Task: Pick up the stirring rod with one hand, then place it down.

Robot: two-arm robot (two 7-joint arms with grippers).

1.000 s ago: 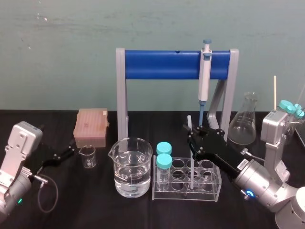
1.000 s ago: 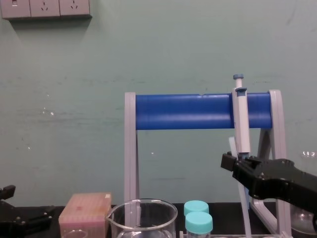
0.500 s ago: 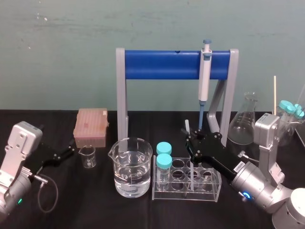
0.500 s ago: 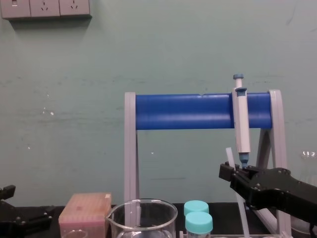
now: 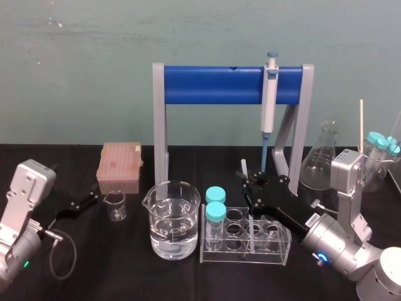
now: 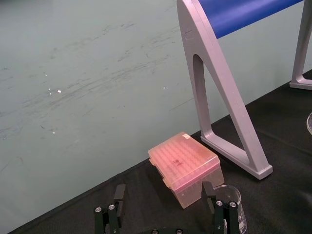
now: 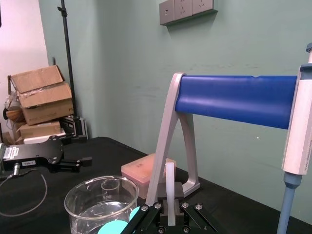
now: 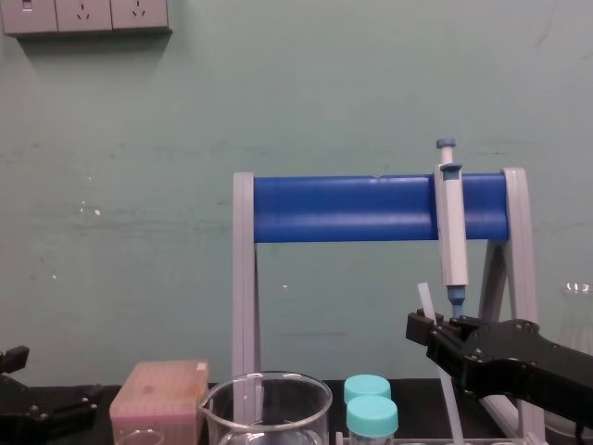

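Setting: black table surface (image 5: 81,251) before a green wall, set with lab ware.
Stirring rod: long thin translucent white stirring rod (image 5: 244,165), near upright, right of the surface's middle. Lower end down among the wells of a clear plastic tube rack (image 5: 276,248); impossible to tell whether it touches a well.
Right gripper: black angular right gripper (image 5: 248,182), reaching in from the right edge, jaws closed tight on the rod. Grip near the rod's upper part, probably to hold the jaws clear of the rack.
Left gripper: small black left gripper (image 5: 88,200), parked by the left edge, fingers spread wide, empty. Idle, likely because one hand suffices.
Neighbours: two teal-capped vials (image 5: 215,204) at the rack's left end. Water-filled glass beaker (image 5: 174,219) just beside the rack. Grey-white pipette (image 5: 269,100) hanging from a blue-barred grey stand (image 5: 213,84) behind.
Stage: judged end of placing, rod lowered into the rack, rod in hand, not yet released.
Risk: thin rod could tilt or tap the rack wall on setting down.
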